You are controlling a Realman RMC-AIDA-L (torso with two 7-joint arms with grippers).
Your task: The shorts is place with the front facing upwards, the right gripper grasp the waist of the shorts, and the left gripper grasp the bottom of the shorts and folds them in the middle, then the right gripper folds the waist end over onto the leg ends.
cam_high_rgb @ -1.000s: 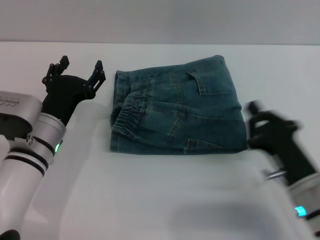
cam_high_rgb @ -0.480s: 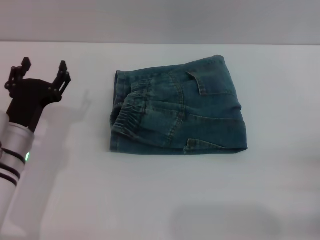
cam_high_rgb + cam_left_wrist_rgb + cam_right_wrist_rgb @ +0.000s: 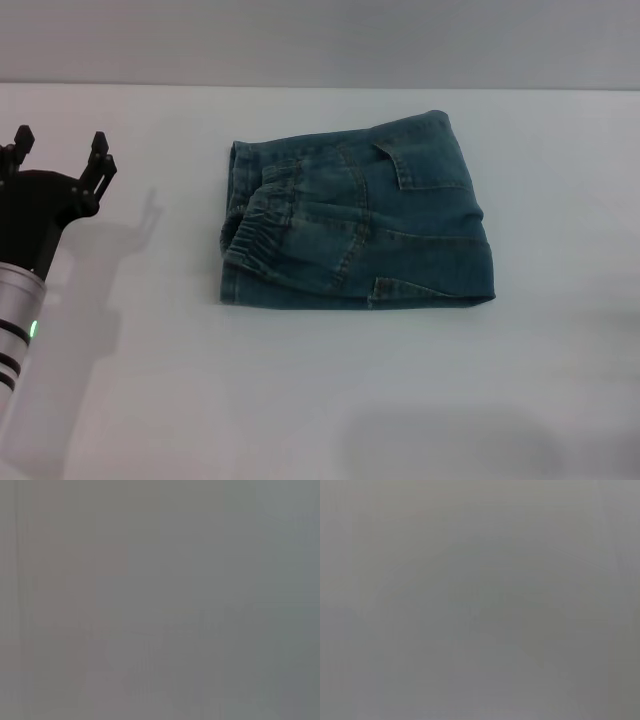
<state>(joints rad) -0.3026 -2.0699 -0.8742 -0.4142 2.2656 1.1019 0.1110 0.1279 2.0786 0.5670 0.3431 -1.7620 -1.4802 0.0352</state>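
The blue denim shorts (image 3: 355, 225) lie folded into a compact rectangle in the middle of the white table (image 3: 300, 400). Their gathered elastic waistband (image 3: 262, 225) rests on top toward the left side of the bundle. The leg ends are hidden under the folds. My left gripper (image 3: 58, 150) is at the far left of the head view, well clear of the shorts, open and holding nothing. The right gripper is out of view. Both wrist views show only a plain grey field.
The far table edge (image 3: 320, 86) runs along the top of the head view, with a grey wall behind it. The left arm's shadow (image 3: 120, 250) falls on the white surface between the arm and the shorts.
My left gripper has drawn back to the left, away from the shorts. The right gripper, at the lower right one second ago, has left the view. The shorts have not moved.
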